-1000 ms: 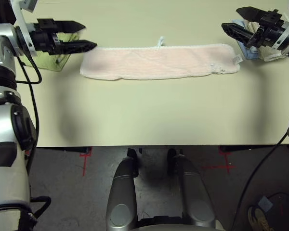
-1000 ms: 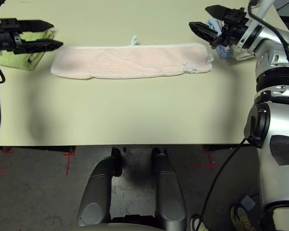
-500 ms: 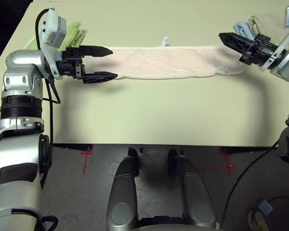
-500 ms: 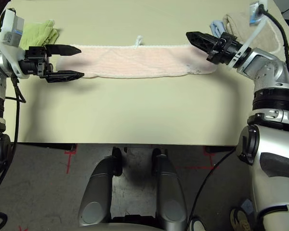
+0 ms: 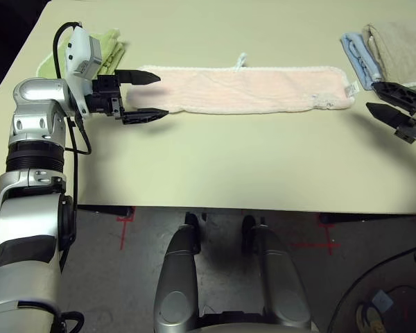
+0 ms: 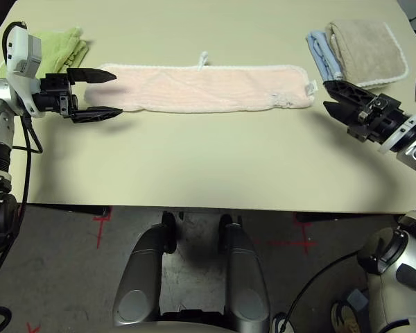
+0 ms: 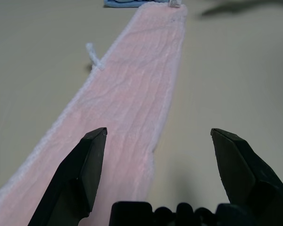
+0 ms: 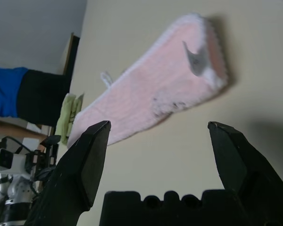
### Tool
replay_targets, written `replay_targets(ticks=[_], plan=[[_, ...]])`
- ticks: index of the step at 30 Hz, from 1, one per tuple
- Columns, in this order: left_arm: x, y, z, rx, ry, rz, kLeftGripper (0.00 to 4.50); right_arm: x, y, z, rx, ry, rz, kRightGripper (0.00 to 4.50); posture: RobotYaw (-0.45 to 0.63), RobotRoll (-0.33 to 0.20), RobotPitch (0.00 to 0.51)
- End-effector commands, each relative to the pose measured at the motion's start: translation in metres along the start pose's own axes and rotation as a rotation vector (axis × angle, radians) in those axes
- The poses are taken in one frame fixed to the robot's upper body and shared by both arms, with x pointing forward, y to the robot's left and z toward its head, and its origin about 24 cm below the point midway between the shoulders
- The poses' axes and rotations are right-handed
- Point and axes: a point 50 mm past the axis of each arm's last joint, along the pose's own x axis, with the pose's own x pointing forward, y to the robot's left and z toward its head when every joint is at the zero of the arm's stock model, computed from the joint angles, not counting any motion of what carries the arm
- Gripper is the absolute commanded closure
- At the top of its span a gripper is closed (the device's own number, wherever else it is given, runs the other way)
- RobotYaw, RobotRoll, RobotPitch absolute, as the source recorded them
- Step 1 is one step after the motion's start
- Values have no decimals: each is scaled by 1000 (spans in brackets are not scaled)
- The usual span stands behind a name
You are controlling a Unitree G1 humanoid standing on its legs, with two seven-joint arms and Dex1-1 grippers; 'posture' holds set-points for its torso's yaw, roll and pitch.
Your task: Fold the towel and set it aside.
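The pale pink towel (image 5: 249, 89) lies folded into a long narrow strip across the far half of the table, a white loop (image 5: 241, 61) on its far edge and a small white tag (image 5: 347, 87) at its right end. My left gripper (image 5: 161, 95) is open at the strip's left end, one finger over the towel, the other just in front of its near edge. In the left wrist view the towel (image 7: 132, 94) runs away between the open fingers. My right gripper (image 6: 329, 96) is open, just right of the towel's right end and apart from it. The towel's right end (image 8: 179, 80) lies ahead of it.
A light green folded towel (image 5: 111, 47) lies behind my left gripper. Light blue (image 5: 357, 52) and beige (image 5: 395, 40) folded towels lie at the far right. A person in blue (image 8: 4, 89) stands beyond the table's far left. The table (image 5: 229, 166) is bare in front.
The right gripper has drawn back from over the towel's right end toward the right front. The left gripper has moved in to the towel's left end.
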Motion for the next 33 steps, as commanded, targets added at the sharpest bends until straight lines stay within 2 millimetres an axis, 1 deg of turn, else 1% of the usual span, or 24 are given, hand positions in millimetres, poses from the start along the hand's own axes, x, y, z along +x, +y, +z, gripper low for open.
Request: replay_targets(ticks=[1, 5, 9, 19, 24, 28, 30, 33], plan=[[3, -2, -1, -3, 11, -28, 34, 0, -8, -7, 5, -31, -54, 0, -61, 0, 383], [4, -3, 1, -3, 10, -30, 34, 14, -19, -16, 33, -46, -116, 0, -57, 0, 385], [3, -3, 1, -3, 14, -28, 34, 29, -25, -21, 49, -57, -138, 0, -51, 0, 387], [1, -3, 2, -3, 24, -21, 34, 63, -34, -25, 67, -57, -142, 0, -30, 0, 390], [2, -3, 2, -4, 27, -23, 34, 75, -36, -28, 79, -53, -139, 0, -26, 0, 391], [1, -3, 2, -4, 29, -24, 34, 76, -34, -30, 87, -38, -115, 0, -22, 0, 391], [0, -3, 2, -5, 30, -25, 34, 71, -34, -27, 94, -40, -109, 0, -22, 0, 391], [0, -4, 1, -8, 30, -24, 34, 58, -34, -25, 106, -33, -94, 0, -23, 0, 391]])
